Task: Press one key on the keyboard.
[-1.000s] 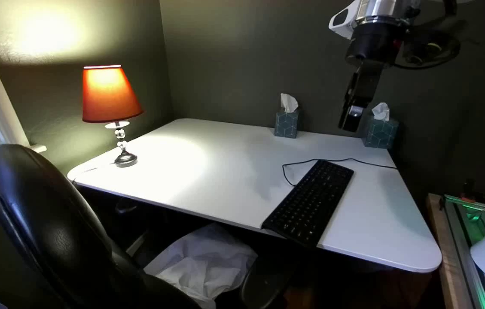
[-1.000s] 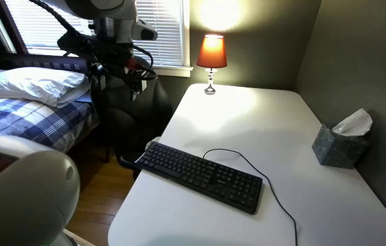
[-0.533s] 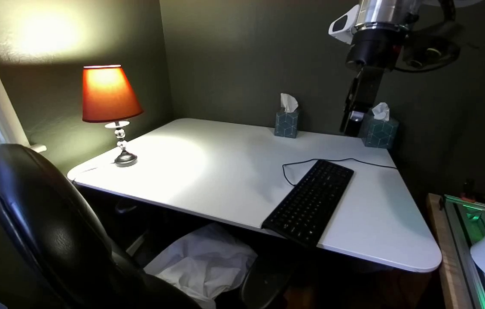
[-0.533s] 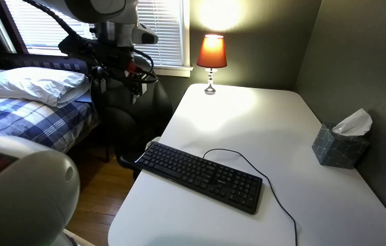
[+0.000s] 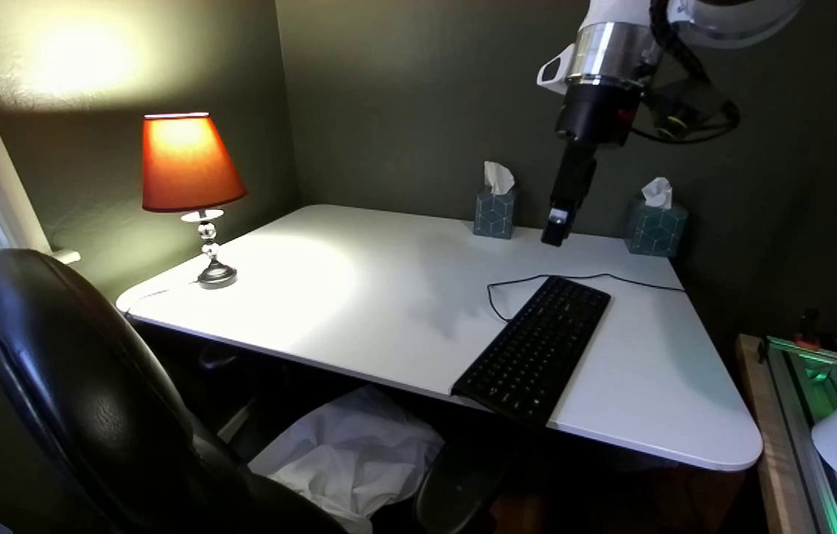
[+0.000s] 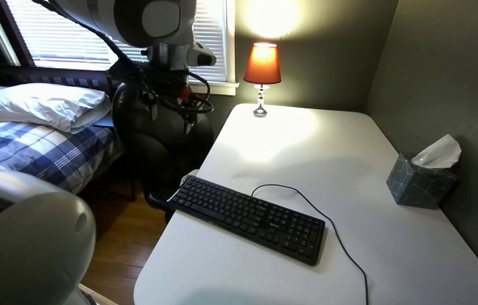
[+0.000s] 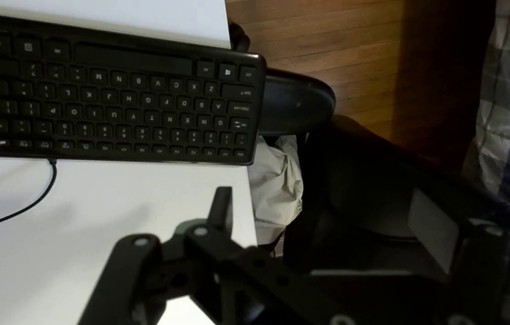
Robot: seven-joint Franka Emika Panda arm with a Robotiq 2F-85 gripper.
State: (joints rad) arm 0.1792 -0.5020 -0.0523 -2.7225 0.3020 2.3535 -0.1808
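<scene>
The black keyboard (image 5: 540,348) lies flat on the white desk, one short end sticking out past the desk edge. It also shows in an exterior view (image 6: 247,216). In the wrist view the keyboard (image 7: 114,95) fills the upper left, its letters upside down. Its thin black cable (image 6: 340,241) curves across the desk. My gripper (image 7: 327,219) is open and empty, fingers wide apart. It points down in the air above desk height, near the desk edge and chair. In an exterior view the gripper (image 6: 171,120) is apart from the keyboard. No key is touched.
A black chair (image 5: 92,400) with a white cloth (image 5: 359,452) stands at the desk edge. A red lamp (image 6: 262,67) stands at a far corner. Tissue boxes (image 5: 494,213) stand along the wall. A bed (image 6: 52,140) is beyond the chair.
My arm first dips slightly, then shifts left in an exterior view and right and lower in an exterior view, bringing the gripper nearer the desk. The keyboard has not moved.
</scene>
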